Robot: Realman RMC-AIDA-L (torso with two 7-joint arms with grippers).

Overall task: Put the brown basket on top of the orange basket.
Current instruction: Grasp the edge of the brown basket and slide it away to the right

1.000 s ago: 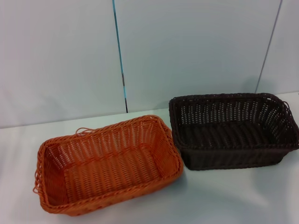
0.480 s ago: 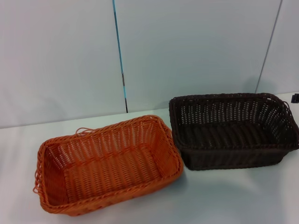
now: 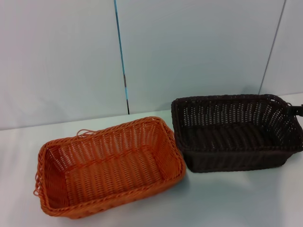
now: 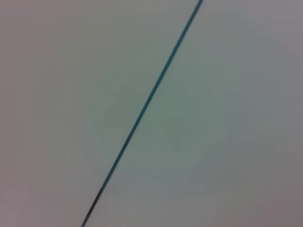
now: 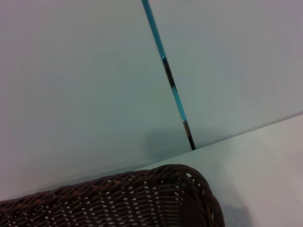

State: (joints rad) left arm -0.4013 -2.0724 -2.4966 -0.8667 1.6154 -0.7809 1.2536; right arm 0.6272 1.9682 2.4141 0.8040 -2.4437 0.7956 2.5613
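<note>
The brown basket (image 3: 236, 132) stands upright on the white table at the right, its rim also showing in the right wrist view (image 5: 142, 198). To its left and nearer to me sits the orange basket (image 3: 109, 165), upright, with loose strands at its far and left ends. The two baskets nearly touch at their near corners. A small dark part of my right gripper (image 3: 296, 110) shows at the picture's right edge, just beyond the brown basket's right end. My left gripper is out of view.
A pale wall (image 3: 189, 52) with a thin blue seam (image 3: 120, 56) rises right behind the table (image 3: 227, 198). The left wrist view holds only this wall and the blue seam (image 4: 151, 94).
The dark part of my right gripper has come in at the right edge and moved lower, toward the brown basket's right end. Both baskets stay where they were.
</note>
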